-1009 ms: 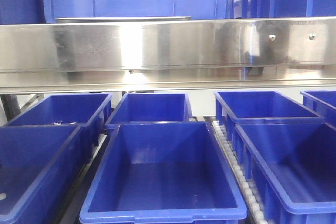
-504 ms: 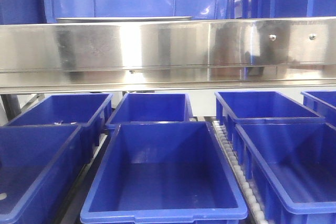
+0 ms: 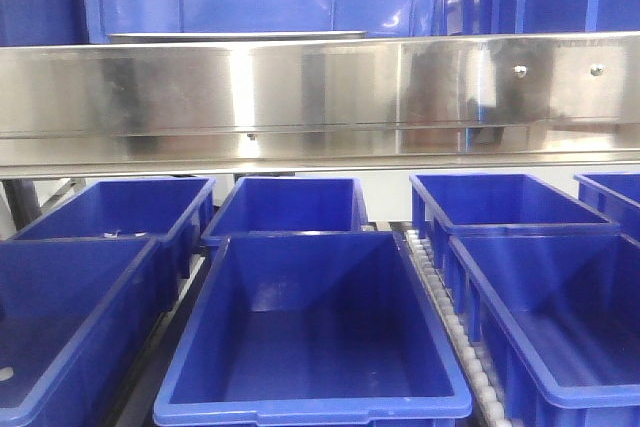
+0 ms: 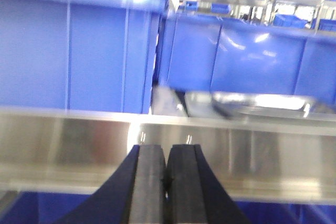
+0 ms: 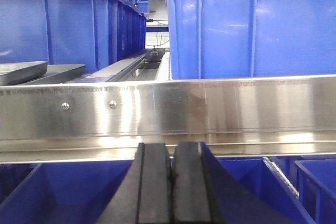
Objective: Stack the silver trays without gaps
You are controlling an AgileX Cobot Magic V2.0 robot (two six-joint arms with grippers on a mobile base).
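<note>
The thin rim of a silver tray shows just above the steel shelf band in the front view. In the blurred left wrist view a shiny silver tray lies on the shelf behind the band, up and to the right of my left gripper, which is shut on nothing. In the right wrist view two silver trays lie side by side at the far left on the shelf. My right gripper is shut and empty, below the band. Neither gripper appears in the front view.
A long steel shelf band with screws spans the front view. Tall blue bins stand on the shelf behind it. Several open blue bins sit below on roller tracks.
Only the reflections on the steel band shift a little. The tray rim and the bins stay where they were.
</note>
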